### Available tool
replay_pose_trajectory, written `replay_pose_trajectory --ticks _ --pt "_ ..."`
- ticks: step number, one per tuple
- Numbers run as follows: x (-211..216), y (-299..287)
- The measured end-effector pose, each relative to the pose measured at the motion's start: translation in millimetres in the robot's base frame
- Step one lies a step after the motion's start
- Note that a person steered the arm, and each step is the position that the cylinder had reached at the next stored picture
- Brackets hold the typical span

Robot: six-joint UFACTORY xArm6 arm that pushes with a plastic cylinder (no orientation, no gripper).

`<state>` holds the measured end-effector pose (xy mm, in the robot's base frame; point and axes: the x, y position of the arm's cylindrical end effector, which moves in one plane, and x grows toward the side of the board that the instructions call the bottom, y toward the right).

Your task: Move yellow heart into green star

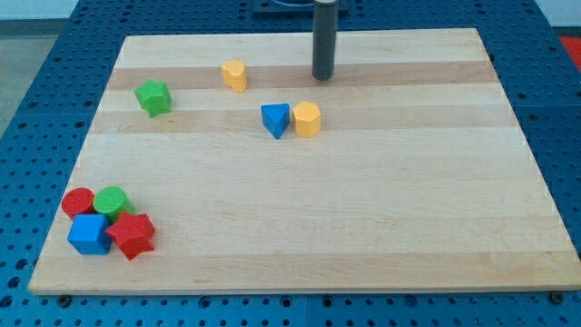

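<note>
Yellow heart (234,75) sitting near green star (153,97) – my tip (323,78) waiting on heart's right, lining up for push left. No jaws – just rod.

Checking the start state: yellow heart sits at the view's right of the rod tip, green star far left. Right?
Not quite. In the camera view the yellow heart sits to the view's left of my tip, not its right. The green star is far left, as you said.

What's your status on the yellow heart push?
My tip at the view's top, right of yellow heart, not touching. Green star left of heart, apart. Path between them clear.
</note>
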<state>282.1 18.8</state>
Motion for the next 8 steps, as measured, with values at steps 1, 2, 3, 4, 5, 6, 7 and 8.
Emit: replay_pose_trajectory --ticks 1,2,3,4,5,6,7,8 --pt "-3.9 -66.5" --pt "4.1 -112.4" --pt "30.8 -114.1" --pt "42.8 -114.9" --pt "15.8 -134.1" --pt "4.3 -166.6" --pt "0.4 -185.3" --pt "-33.7 -195.5"
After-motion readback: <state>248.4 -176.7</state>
